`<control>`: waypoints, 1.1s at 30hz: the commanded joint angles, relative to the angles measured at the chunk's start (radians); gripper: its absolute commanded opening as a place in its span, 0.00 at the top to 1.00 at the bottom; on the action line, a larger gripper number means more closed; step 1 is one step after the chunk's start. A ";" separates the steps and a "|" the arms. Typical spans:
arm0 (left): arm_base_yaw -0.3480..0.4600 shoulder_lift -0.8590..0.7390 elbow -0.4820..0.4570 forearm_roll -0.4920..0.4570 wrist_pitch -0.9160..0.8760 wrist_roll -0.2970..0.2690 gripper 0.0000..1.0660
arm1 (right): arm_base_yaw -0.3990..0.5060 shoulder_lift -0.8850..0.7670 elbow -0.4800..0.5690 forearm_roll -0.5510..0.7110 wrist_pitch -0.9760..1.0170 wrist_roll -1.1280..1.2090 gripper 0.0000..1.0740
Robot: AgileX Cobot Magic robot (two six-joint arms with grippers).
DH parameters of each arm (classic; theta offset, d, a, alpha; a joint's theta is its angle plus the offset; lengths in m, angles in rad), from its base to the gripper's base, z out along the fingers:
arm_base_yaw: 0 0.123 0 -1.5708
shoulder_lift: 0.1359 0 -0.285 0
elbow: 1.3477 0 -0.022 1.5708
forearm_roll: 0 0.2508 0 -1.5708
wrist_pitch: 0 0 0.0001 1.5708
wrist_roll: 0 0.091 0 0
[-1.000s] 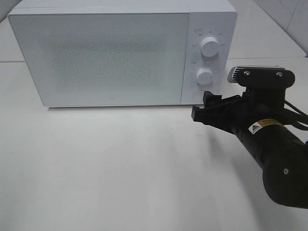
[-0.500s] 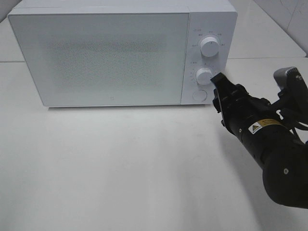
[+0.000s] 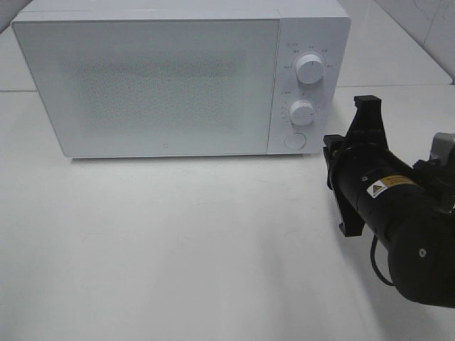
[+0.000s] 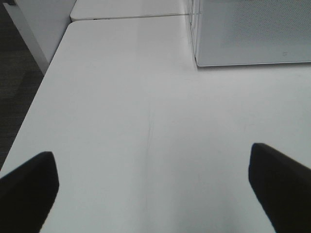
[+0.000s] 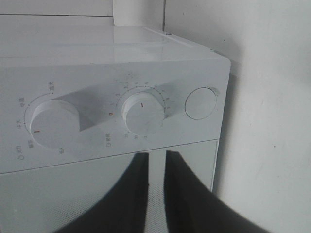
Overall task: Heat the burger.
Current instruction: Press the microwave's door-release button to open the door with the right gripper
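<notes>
The burger is out of view in every frame. A white microwave (image 3: pixel 149 78) stands at the back of the table with its door closed. My right gripper (image 3: pixel 329 153) hovers just off its front right corner, near the round door button (image 3: pixel 294 141). In the right wrist view the two black fingers (image 5: pixel 131 189) stand almost together with a thin slit between them and nothing held, pointing at the control panel under the lower dial (image 5: pixel 143 115). My left gripper (image 4: pixel 155 194) hangs open over bare table, holding nothing.
The control panel carries an upper dial (image 3: pixel 310 69), a lower dial (image 3: pixel 301 112) and the button. The left wrist view shows the table's left edge (image 4: pixel 43 87) and the microwave's near corner (image 4: pixel 252 34). White tabletop (image 3: pixel 178 241) spreads in front of the microwave.
The right wrist has rolled onto its side and drawn back from the lower dial towards the right. Its fingers have closed in. The left arm has not moved.
</notes>
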 commanded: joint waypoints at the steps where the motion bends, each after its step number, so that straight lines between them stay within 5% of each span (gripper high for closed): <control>1: 0.003 -0.014 0.000 0.000 -0.010 -0.006 0.06 | 0.004 0.000 -0.011 0.001 0.013 0.034 0.92; 4: 0.003 -0.014 0.000 0.000 -0.010 -0.006 0.06 | 0.000 0.002 -0.012 0.001 0.043 0.036 1.00; 17: 0.003 -0.014 0.000 0.000 -0.010 -0.006 0.06 | 0.000 0.067 -0.022 -0.001 0.041 0.051 1.00; 33: 0.003 -0.014 0.000 0.000 -0.010 -0.006 0.06 | -0.057 0.205 -0.158 -0.058 0.063 0.089 1.00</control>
